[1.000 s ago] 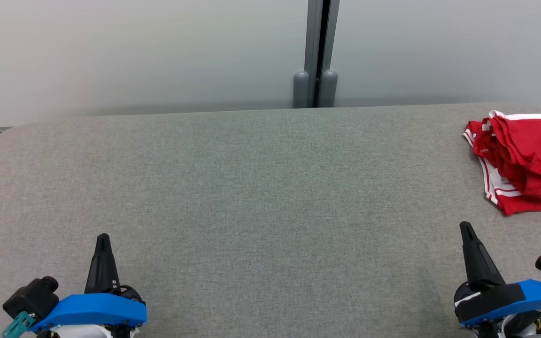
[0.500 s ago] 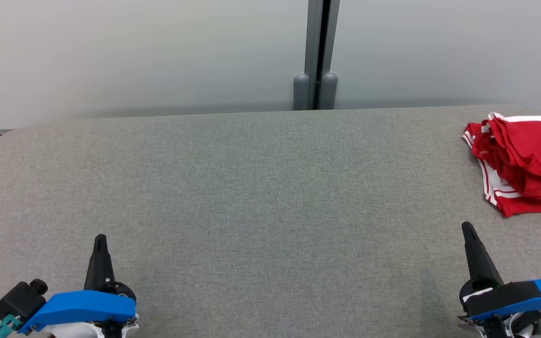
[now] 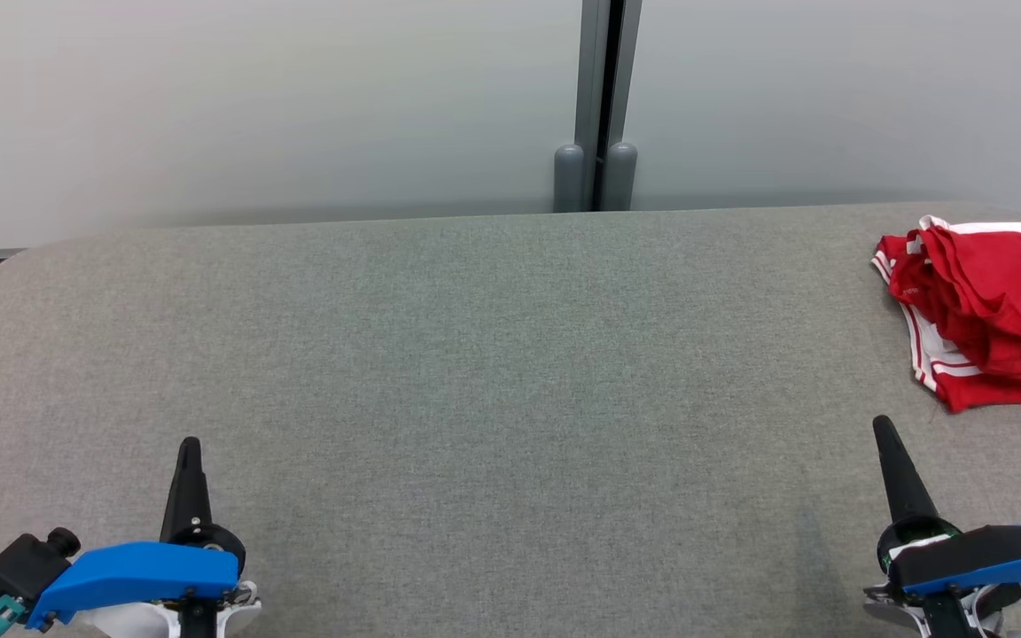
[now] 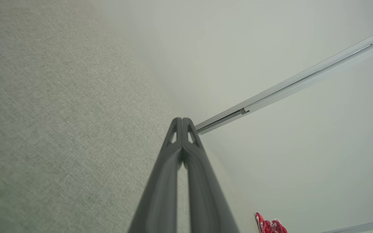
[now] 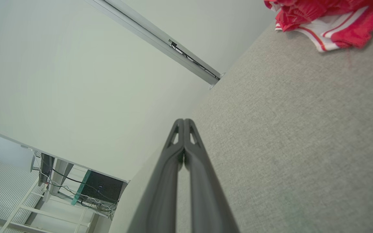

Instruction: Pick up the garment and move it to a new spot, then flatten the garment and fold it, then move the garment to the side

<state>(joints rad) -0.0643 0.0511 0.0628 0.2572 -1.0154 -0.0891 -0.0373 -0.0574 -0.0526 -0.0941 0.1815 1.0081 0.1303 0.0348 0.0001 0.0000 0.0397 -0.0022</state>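
Head view, starting at the left: the grey cloth-covered desk [image 3: 493, 354] begins with a rounded far-left corner, and its far edge runs straight across, close against a pale wall [image 3: 253, 97]. The left hand [image 3: 189, 446] sits low at the near left, its fingers pointing away over the desk. In the left wrist view that left hand [image 4: 182, 120] has its two dark fingers pressed together tip to tip. From there open, flat grey cloth stretches across the whole middle of the desk, giving wide room between the two hands and out to the far edge. A grey upright post [image 3: 597, 97] splits the wall behind the desk's middle, and its foot meets the far edge. Further right, the right hand [image 3: 880, 424] points the same way from the near right. The right wrist view shows this right hand [image 5: 184, 121] likewise closed, fingertips touching. Beyond it and off to its right, well apart from the fingertips, the red garment [image 3: 993, 310] with white stripes lies crumpled in a heap. Its white band lies close to the far edge, and its right side is cut off by the picture's edge.
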